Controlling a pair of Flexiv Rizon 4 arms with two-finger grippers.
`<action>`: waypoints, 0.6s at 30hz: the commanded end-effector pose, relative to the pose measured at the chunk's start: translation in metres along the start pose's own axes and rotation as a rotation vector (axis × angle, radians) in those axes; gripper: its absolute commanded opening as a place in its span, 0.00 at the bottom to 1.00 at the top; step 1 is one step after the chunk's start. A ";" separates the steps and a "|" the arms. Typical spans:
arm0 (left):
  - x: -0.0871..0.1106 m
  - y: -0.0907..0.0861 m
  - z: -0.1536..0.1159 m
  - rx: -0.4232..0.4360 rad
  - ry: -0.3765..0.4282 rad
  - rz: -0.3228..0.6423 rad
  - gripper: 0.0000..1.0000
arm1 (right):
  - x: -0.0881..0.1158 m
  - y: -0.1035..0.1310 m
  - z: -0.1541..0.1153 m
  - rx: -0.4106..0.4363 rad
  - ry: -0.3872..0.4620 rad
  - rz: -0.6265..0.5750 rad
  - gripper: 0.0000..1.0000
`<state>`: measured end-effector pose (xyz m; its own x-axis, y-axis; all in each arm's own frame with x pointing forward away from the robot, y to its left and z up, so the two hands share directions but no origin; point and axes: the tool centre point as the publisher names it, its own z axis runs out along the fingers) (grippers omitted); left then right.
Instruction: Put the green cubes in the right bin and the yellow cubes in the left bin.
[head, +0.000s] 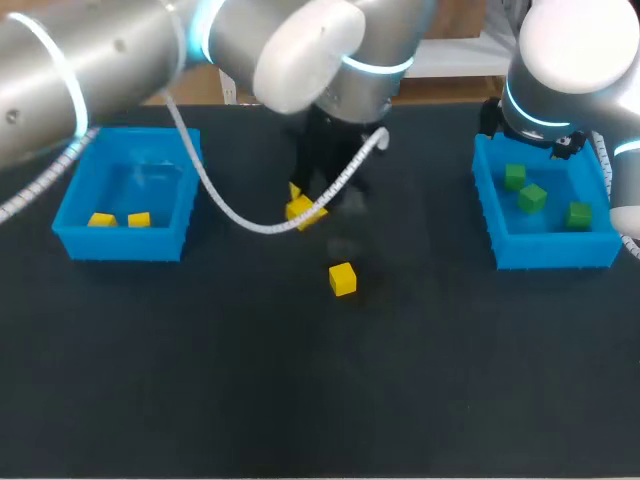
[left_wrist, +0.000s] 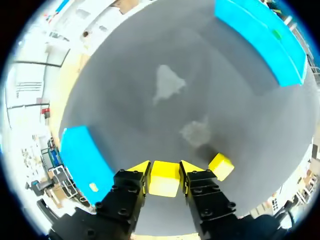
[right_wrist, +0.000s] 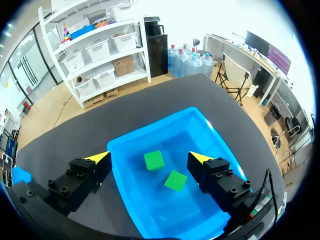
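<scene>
My left gripper (left_wrist: 164, 170) pinches a yellow cube (left_wrist: 164, 181) from both sides, and a second yellow cube (left_wrist: 221, 166) sits just beside the jaws. I think I should lift it straight up, hold tight, and not bump that other one going to the left bin (left_wrist: 82, 155). My right gripper (right_wrist: 150, 159) hangs wide open and empty over the right bin (right_wrist: 125, 167).

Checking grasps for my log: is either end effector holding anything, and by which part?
The left end effector grips a yellow cube by two opposite side faces; the right end effector is open, empty.
</scene>
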<state>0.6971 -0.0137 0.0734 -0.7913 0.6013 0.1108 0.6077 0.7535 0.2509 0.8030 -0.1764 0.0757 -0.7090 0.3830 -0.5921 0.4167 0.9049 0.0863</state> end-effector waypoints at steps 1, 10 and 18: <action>0.044 0.019 -0.018 -0.026 -0.099 -0.031 0.00 | 0.001 -0.001 0.000 -0.001 -0.004 0.001 1.00; 0.089 0.058 -0.019 -0.059 -0.091 -0.135 0.00 | 0.001 -0.001 0.000 -0.001 -0.004 0.001 1.00; 0.118 0.081 -0.005 -0.033 -0.089 -0.223 0.00 | 0.001 -0.001 0.000 -0.001 -0.004 0.001 1.00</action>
<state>0.6614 0.1018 0.1121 -0.9066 0.4121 0.0912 0.4186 0.8505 0.3183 0.8030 -0.1764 0.0757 -0.7091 0.3829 -0.5921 0.4167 0.9049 0.0862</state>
